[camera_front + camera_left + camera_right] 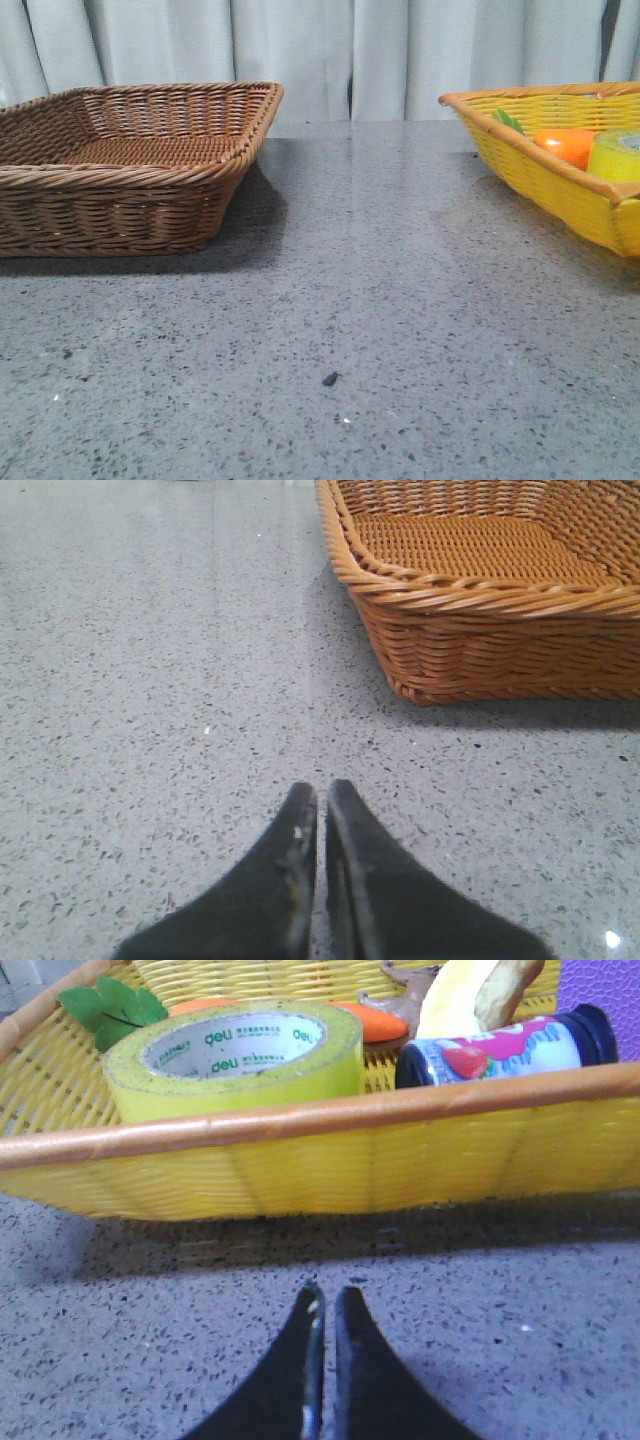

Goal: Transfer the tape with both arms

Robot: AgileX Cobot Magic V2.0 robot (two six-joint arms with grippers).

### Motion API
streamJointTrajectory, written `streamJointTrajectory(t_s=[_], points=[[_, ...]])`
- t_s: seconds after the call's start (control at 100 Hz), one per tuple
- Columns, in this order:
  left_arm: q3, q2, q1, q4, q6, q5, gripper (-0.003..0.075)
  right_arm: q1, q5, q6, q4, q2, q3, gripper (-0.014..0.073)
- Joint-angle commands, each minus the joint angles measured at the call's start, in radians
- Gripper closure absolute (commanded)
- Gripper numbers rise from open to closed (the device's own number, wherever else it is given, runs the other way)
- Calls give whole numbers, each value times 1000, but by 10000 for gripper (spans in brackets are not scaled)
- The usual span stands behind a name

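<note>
The front camera sits low, looking forward across the speckled grey table (340, 320) toward a pale curtain (330, 55). It catches a brown basket (120, 165) on the left and only a corner of a yellow basket (560, 185) at the right edge.

The left wrist camera looks down along the left gripper (322, 805) at the table, close to it, with the same brown basket (480, 630) filling the far corner of its view.

The right wrist camera sits low and near the yellow basket (330, 1160), looking over the right gripper (327, 1305) straight at its side wall and over the rim at the tape (235, 1055) inside, which the front view shows only partly.
</note>
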Motion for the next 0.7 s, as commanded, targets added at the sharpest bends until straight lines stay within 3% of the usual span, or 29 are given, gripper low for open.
streamJointTrajectory(t_s=[0.0, 0.69], points=[[9, -29, 4, 0, -7, -49, 741, -5, -21, -5, -3, -17, 21, 668], [9, -29, 4, 12, -7, -54, 741, -5, -21, -5, -3, -17, 21, 668]])
